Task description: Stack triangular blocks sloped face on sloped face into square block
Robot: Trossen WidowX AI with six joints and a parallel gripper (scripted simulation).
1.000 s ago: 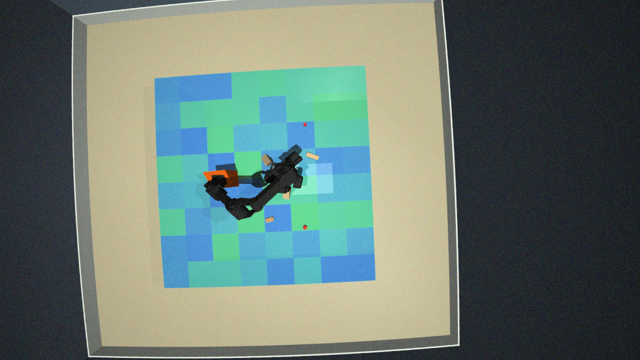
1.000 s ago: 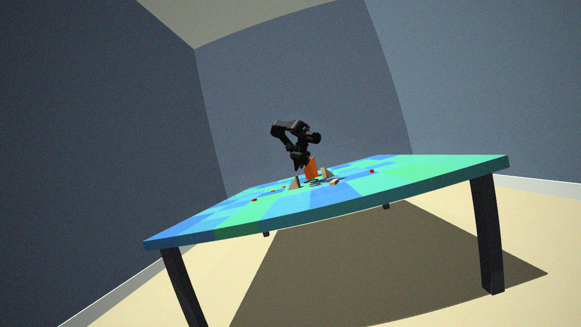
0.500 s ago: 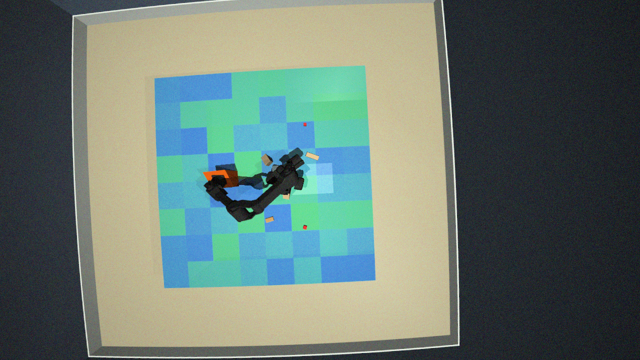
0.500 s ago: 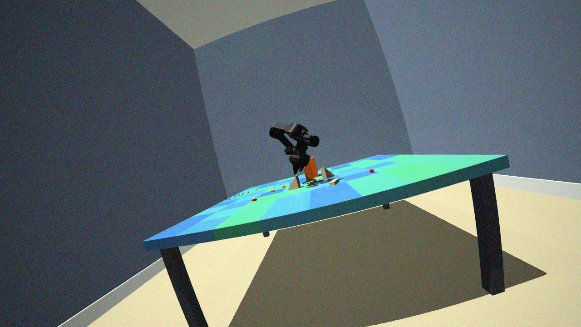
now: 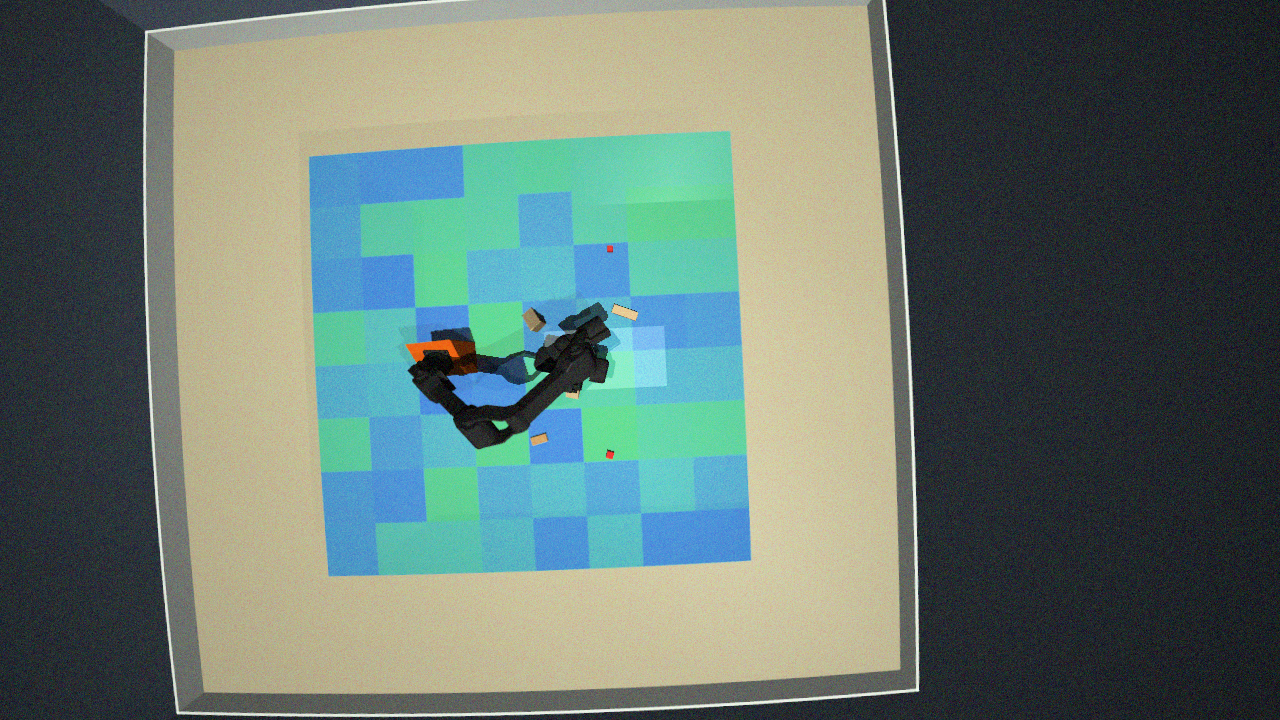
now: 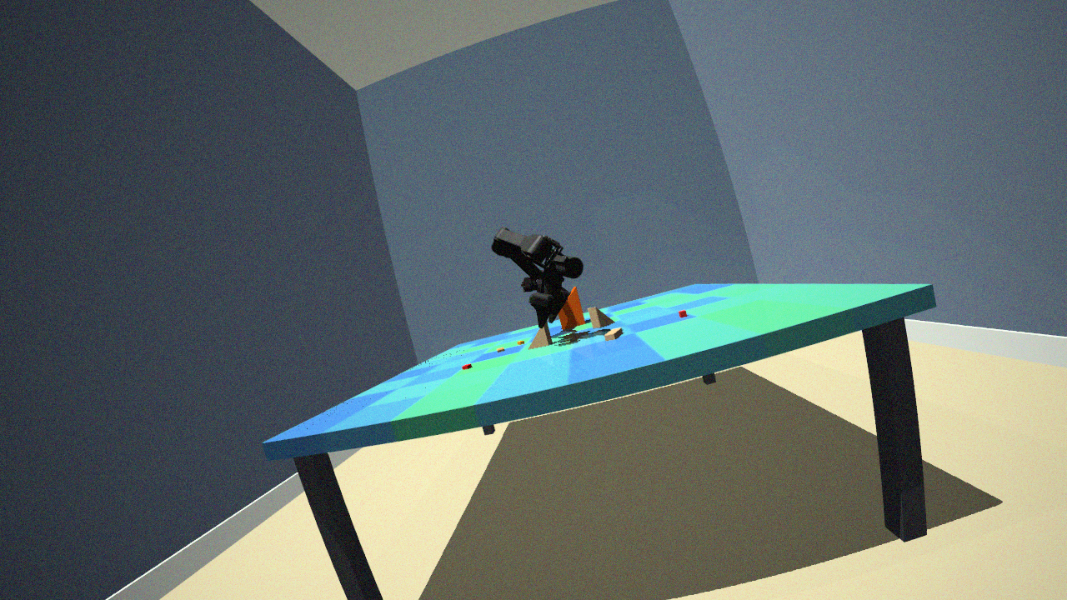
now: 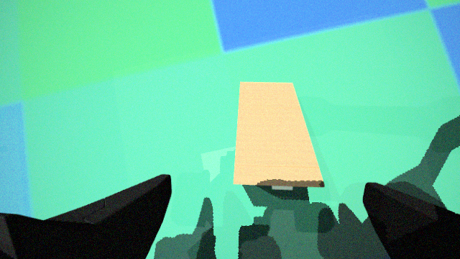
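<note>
One tan triangular block (image 7: 273, 133) (image 6: 540, 337) lies on the table (image 5: 698, 501) (image 6: 783, 313), its sloped face up. In the top view it (image 5: 572, 394) peeks out from under the arm. My gripper (image 7: 266, 188) (image 6: 547, 322) (image 5: 586, 353) is open and empty. It points down just above this block, with one finger on each side and nothing between them. The second triangular block (image 5: 533, 318) (image 6: 598, 317) stands apart on the table, a short way off towards the arm's base side.
An orange slab (image 5: 425, 347) (image 6: 574, 309) stands at the arm's base. A flat tan piece (image 5: 624, 311) (image 6: 613, 333) lies near the gripper. Another small tan piece (image 5: 538, 438) lies by the elbow. Two small red cubes (image 5: 609, 248) (image 5: 609, 454) (image 6: 682, 314) sit farther out.
</note>
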